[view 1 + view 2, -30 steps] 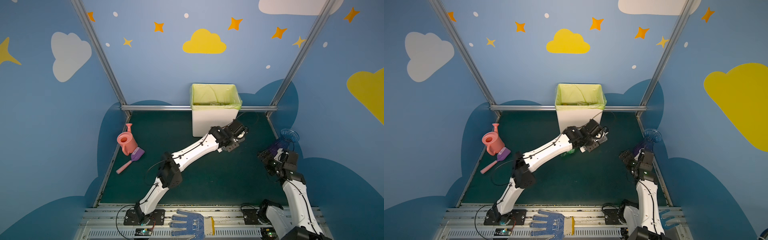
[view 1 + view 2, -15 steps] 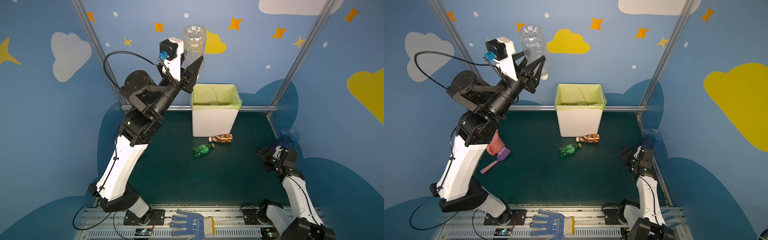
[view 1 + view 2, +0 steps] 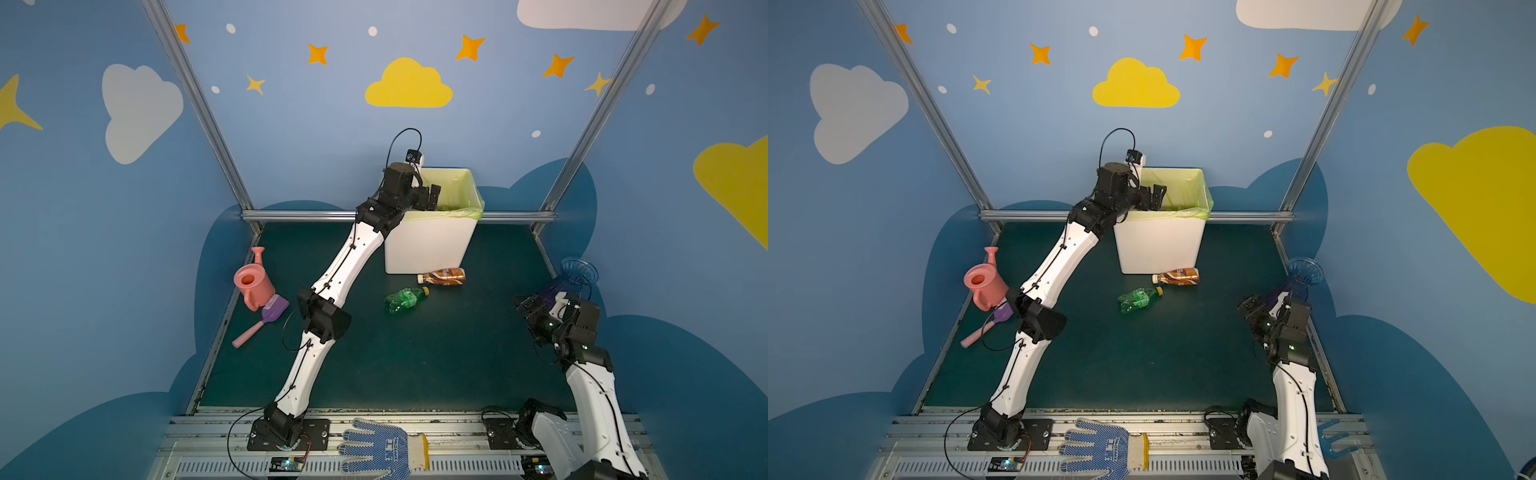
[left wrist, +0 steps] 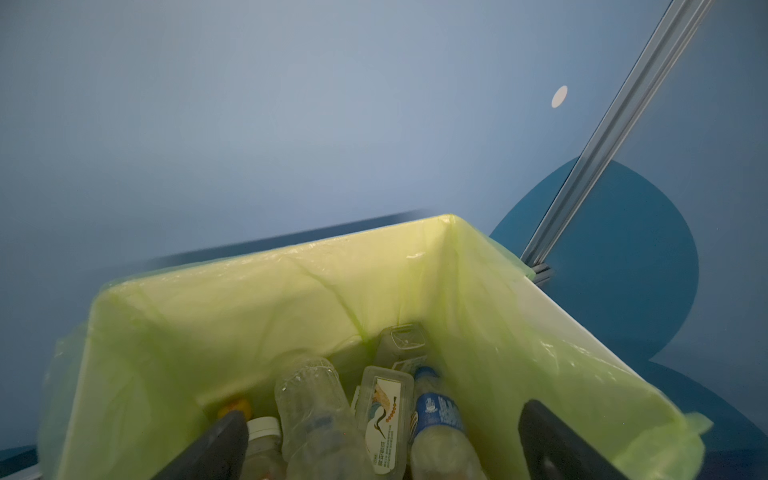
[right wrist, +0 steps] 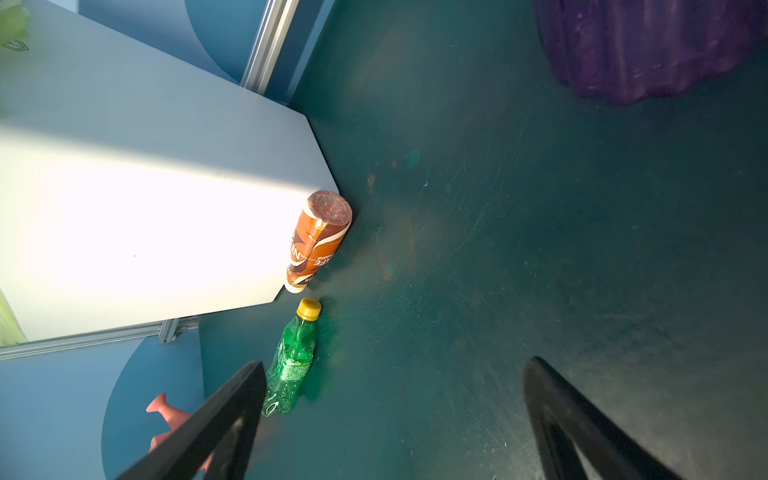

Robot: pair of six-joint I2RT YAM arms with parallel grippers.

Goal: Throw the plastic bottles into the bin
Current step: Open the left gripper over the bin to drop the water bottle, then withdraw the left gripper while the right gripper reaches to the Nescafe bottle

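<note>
As left jaws gape over bin (image 3: 428,249), bottles (image 4: 311,399) inside

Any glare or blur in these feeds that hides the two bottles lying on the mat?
Right wrist: the bin wall is blown out white beside the brown bottle; the green bottle reads sharp. Left wrist: bin rim clear. Both top views: evenly lit, bottles clear.

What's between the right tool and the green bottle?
Nothing: bare mat between the right tool and the green bottle, in both top views. The brown bottle lies off that line, by the bin.
</note>
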